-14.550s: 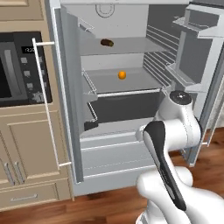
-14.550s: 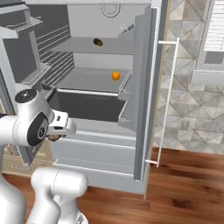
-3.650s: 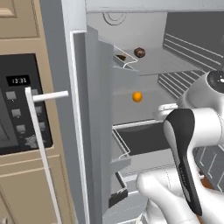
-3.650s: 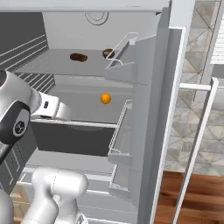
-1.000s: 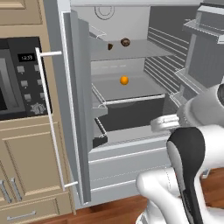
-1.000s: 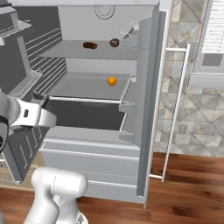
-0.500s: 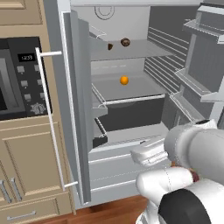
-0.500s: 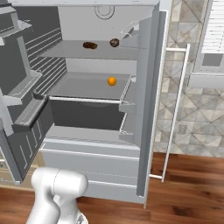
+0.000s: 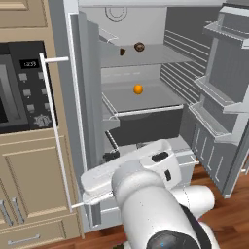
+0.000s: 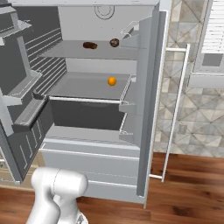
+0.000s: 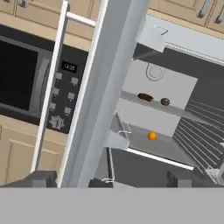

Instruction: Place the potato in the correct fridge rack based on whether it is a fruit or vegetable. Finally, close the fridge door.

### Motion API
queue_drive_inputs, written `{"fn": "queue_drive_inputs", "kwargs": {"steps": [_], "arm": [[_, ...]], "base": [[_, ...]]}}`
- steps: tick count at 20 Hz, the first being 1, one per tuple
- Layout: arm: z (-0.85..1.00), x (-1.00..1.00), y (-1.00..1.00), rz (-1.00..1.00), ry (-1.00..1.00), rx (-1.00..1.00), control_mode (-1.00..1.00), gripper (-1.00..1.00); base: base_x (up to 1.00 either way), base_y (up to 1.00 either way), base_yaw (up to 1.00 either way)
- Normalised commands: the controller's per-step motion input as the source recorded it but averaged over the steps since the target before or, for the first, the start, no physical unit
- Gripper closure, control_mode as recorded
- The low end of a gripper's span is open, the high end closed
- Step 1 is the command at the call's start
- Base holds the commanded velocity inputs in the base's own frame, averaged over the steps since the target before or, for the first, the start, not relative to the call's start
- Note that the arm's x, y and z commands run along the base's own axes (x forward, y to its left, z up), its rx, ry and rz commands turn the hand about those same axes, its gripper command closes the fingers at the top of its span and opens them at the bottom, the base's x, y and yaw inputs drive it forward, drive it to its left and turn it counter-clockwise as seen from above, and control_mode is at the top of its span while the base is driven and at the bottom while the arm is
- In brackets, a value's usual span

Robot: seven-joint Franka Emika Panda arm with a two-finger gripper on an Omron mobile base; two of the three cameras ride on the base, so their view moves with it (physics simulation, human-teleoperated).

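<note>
the small dull-brown oval potato has a lighter tan patch and lies on the upper pale grey flat fridge rack, toward that shelf's right edge in the right base view, just beside a longer dark brown lump on its left. in the left base view the potato sits near the rack's middle.

both tall grey fridge doors stand wide open, leaving free room in front of the shelves. on the like grey shelf below rests a bright orange ball, well apart from the potato.

the pincer shows 2 dark tips spread fully apart with nothing between them, looking past the edge of the left fridge door at a black built-in oven panel set in tan wooden cabinets.
</note>
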Motion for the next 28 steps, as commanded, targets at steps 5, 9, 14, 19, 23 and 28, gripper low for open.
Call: {"fn": "queue_drive_inputs", "kwargs": {"steps": [5, 9, 14, 19, 23, 28], "arm": [[-0.21, 0.23, 1.00, -0.02, -0.31, 0.00, -1.00, -1.00], [-0.39, 0.12, 0.91, -0.11, -0.30, 0.03, -1.00, -1.00], [-0.57, 0.19, 0.56, -0.12, -0.21, 0.02, -1.00, -1.00], [-0.15, 0.37, 0.22, -0.09, -0.06, 0.00, -1.00, -1.00], [-0.42, 0.58, 0.38, -0.18, -0.02, 0.00, -1.00, -1.00], [-0.28, 0.57, 0.37, -0.17, -0.01, 0.01, -1.00, -1.00]], "base": [[0.00, 0.00, 0.00], [0.00, 0.00, 0.00], [0.00, 0.00, 0.00], [0.00, 0.00, 0.00], [0.00, 0.00, 0.00], [0.00, 0.00, 0.00]]}}
